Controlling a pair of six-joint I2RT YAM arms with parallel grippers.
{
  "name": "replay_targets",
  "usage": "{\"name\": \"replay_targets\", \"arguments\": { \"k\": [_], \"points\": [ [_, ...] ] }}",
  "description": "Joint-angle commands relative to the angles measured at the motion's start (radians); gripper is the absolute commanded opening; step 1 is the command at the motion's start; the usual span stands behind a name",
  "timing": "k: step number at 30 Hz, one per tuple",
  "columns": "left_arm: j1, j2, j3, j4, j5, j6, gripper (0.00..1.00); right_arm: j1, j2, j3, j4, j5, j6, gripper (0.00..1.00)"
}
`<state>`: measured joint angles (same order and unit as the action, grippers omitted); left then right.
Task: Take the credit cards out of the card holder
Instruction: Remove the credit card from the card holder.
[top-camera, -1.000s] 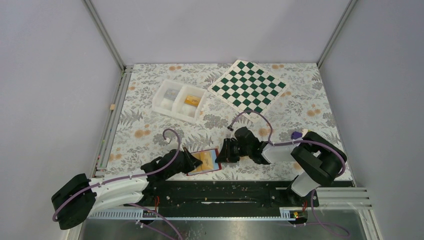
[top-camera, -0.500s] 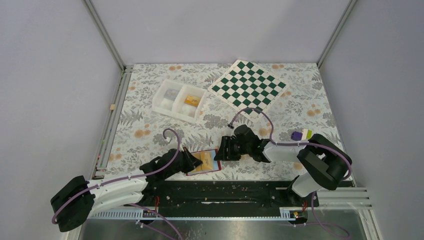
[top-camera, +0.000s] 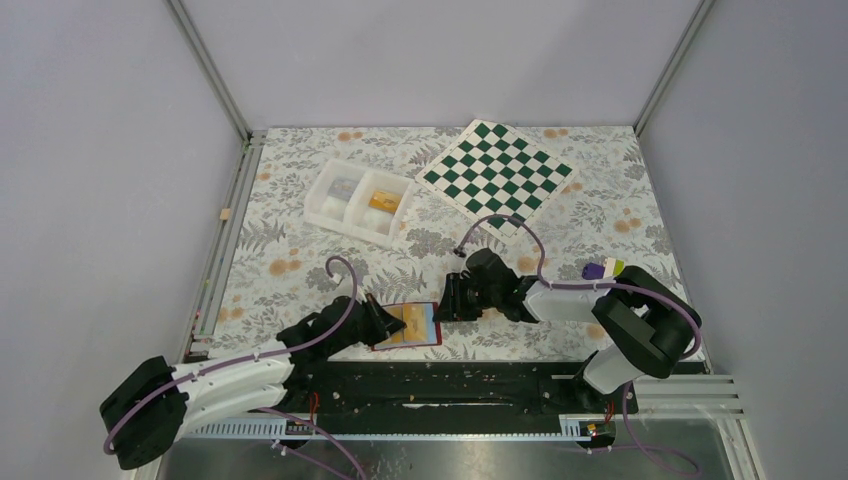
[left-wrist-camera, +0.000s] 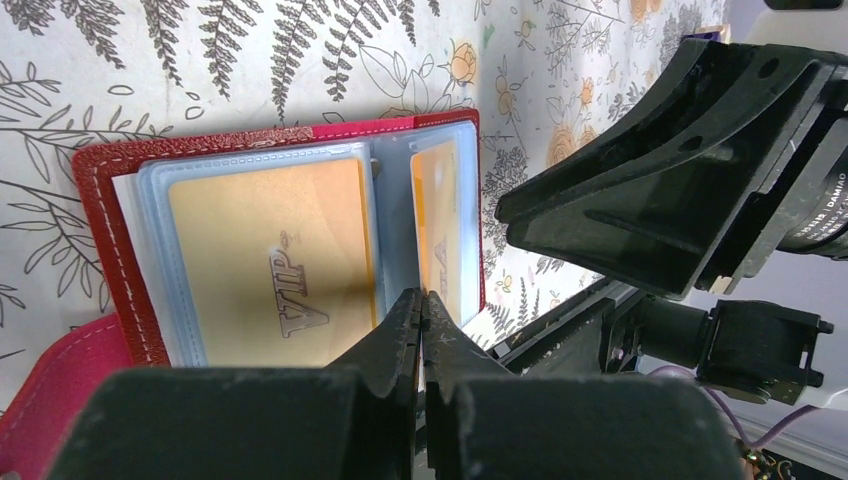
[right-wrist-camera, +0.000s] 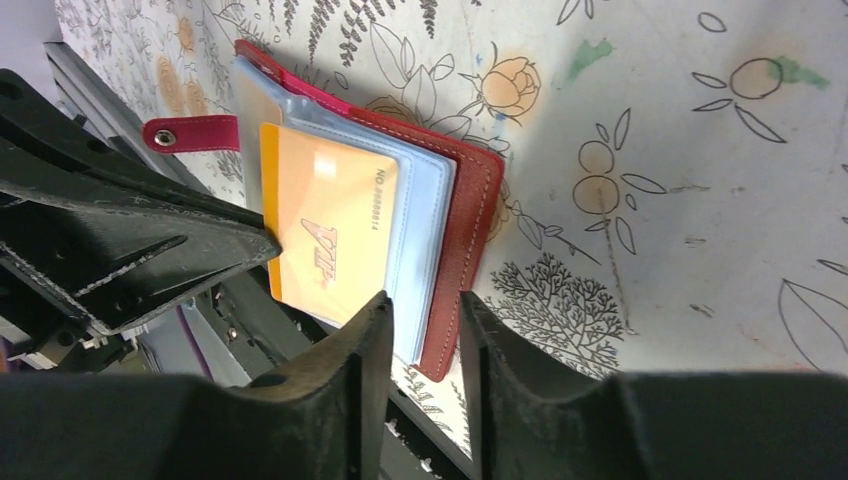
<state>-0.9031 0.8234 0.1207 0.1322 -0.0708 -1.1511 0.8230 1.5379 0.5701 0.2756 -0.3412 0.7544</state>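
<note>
the right fingers (right-wrist-camera: 360, 365) now stand a little apart at the right edge of the flat red folding card holder (top-camera: 408, 327). this holder lies open on the flowered desk (top-camera: 300, 265), near the front edge and between the two arms. in the right wrist view the corner of the red cover and of a pale blue sleeve shows in the gap between these fingers. i cannot tell if they touch it, but the gap looks wider than the thin page, so i judge that nothing is clamped. the left fingers (left-wrist-camera: 395, 345) are pressed together, and their tips are over the clear sleeves near the fold, it seems to grip the edge of the right page's card. of the thin orange-yellow credit cards (left-wrist-camera: 268, 262), one marked "vip" is inside its sleeve on the left page, another sticks partly out on the right page. so no card is fully out yet and the main work is not done. i think the left fingers must pull out the card, not the cover.

compared with one second ago, the elbow of the right arm is further to the right, and a small purple and yellow thing (top-camera: 603, 268) on the desk is now uncovered. the right fingers are slightly further from the front edge, and the holder lies a bit straighter. the left arm is almost the same.
</note>
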Motion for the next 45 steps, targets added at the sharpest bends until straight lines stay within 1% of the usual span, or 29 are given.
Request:
{"name": "replay_targets", "arguments": {
  "k": [1,5,8,13,16,20,25,30,34,45],
  "points": [
    [0.019,-0.030,-0.017,0.063,0.032,0.005,0.00,-0.008,-0.016,0.051,0.011,-0.034,-0.026,0.33],
    [0.028,-0.002,0.009,0.043,0.048,0.030,0.00,-0.008,-0.050,0.056,0.007,-0.037,-0.026,0.26],
    [0.029,0.043,0.030,0.056,0.064,0.048,0.00,-0.007,-0.049,0.062,0.028,-0.059,-0.007,0.23],
    [0.028,0.123,0.047,0.096,0.066,0.053,0.00,-0.007,-0.010,0.051,0.049,-0.044,0.026,0.20],
    [0.029,0.143,0.047,0.115,0.095,0.051,0.00,-0.007,0.019,0.039,0.086,-0.048,0.040,0.19],
    [0.028,0.146,0.050,0.118,0.097,0.051,0.00,-0.007,0.049,0.047,0.098,-0.054,0.042,0.18],
    [0.031,0.139,0.056,0.083,0.092,0.059,0.00,-0.008,0.097,0.060,0.036,-0.013,0.039,0.16],
    [0.057,0.114,0.044,0.067,0.109,0.068,0.00,-0.016,0.129,0.035,0.036,0.018,0.049,0.14],
    [0.076,0.089,0.037,0.068,0.133,0.082,0.00,-0.022,0.156,0.029,0.038,0.013,0.037,0.13],
    [0.124,0.095,0.039,0.028,0.165,0.091,0.00,-0.037,0.147,0.004,0.050,0.005,0.014,0.13]
  ]
}}
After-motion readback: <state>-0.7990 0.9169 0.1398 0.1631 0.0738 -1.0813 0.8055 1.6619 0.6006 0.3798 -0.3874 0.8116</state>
